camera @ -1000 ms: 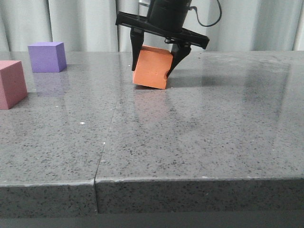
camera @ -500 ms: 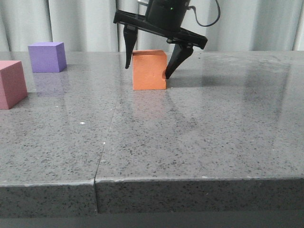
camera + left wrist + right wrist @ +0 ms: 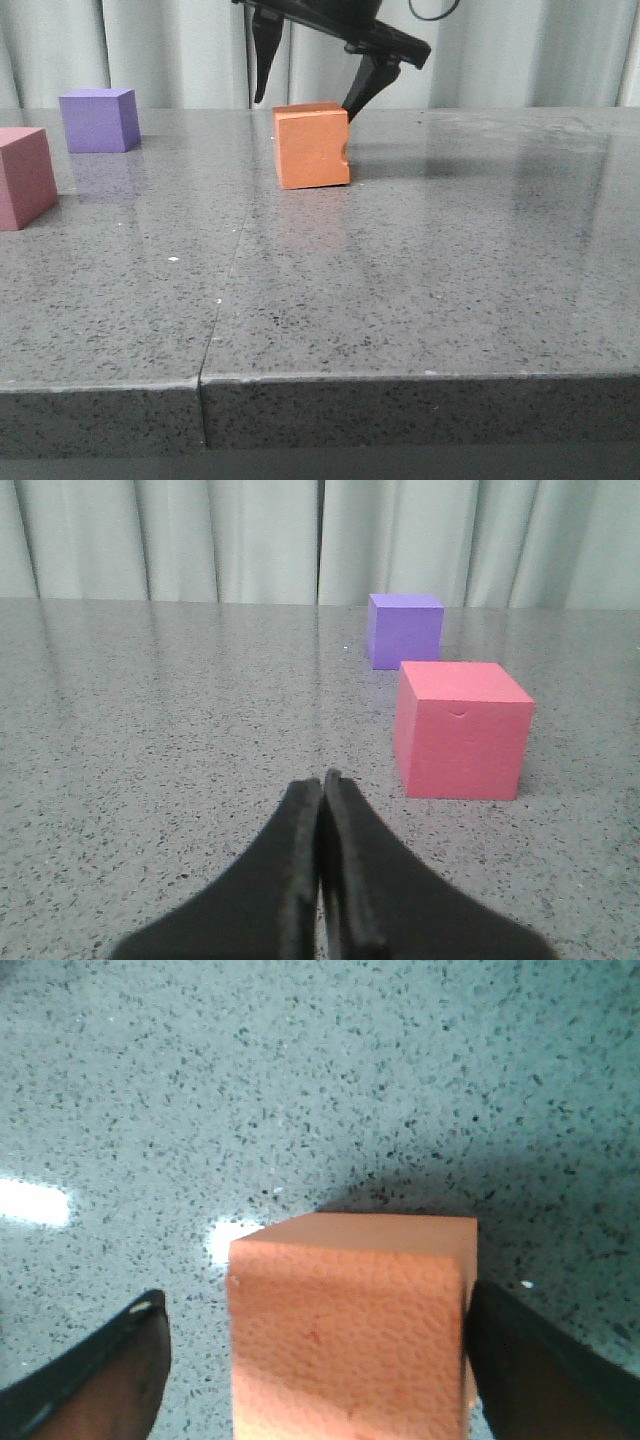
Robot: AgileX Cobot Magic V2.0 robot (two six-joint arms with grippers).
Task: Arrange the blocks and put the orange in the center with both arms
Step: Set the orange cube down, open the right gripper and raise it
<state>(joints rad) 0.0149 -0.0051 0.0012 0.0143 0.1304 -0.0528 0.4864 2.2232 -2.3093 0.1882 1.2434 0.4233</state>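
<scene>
Fingers of the right gripper [image 3: 306, 102] hang spread above the orange cube [image 3: 312, 146], one tip on each side of it but only the left one clear of its top. That cube sits flat on the grey table [image 3: 420, 260]. Two more cubes stand well apart to its left: purple [image 3: 98, 119] and pink [image 3: 25, 176]. Left gripper [image 3: 322, 785] fingers are pressed together, holding nothing.

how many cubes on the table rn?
3. The orange cube sits mid-table under the open right gripper; the purple cube is at far left; the pink cube is at the left edge, nearer the camera.
</scene>
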